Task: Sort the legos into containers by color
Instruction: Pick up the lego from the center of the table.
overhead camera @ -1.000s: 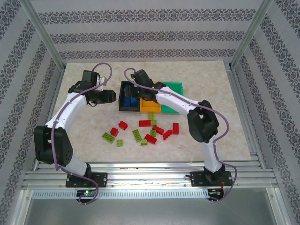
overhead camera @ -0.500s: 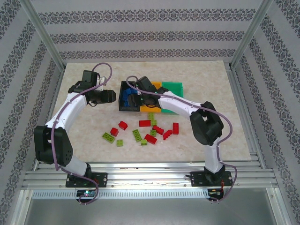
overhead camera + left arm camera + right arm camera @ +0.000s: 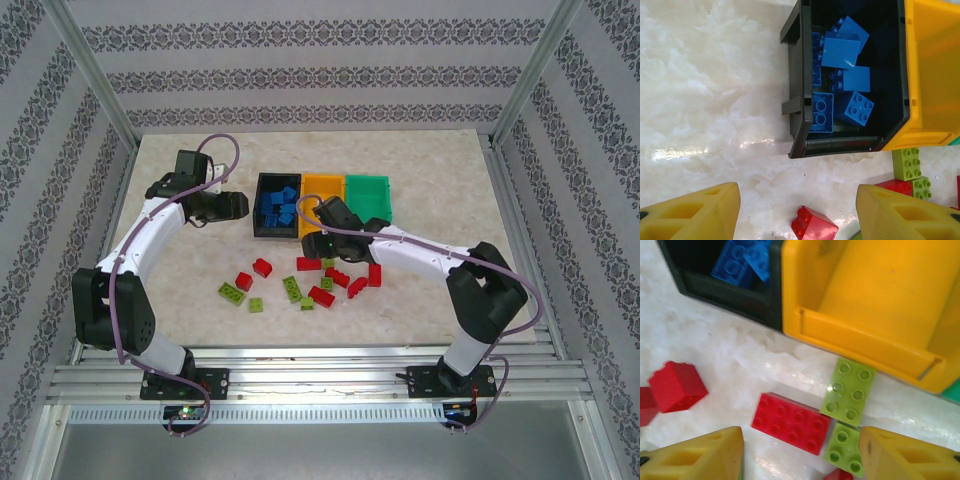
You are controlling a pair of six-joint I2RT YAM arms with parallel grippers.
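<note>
Three bins stand in a touching row on the surface: a black bin on the left holding blue bricks, an orange-yellow bin, then a green bin. Red bricks and lime bricks lie scattered nearer. The left jaws hang just left of the black bin. The right jaws hover at the orange-yellow bin's near edge.

Look at your table: three bins sit in a row across its middle, walls touching. That's the left bin, the middle bin and the right bin. There's a pile of bricks in the left bin. In front of the row, nearer you, the loose bricks lie scattered. Right at the middle bin's front wall you've got a first brick, a second brick just before it, and a third brick close on their left.
</note>
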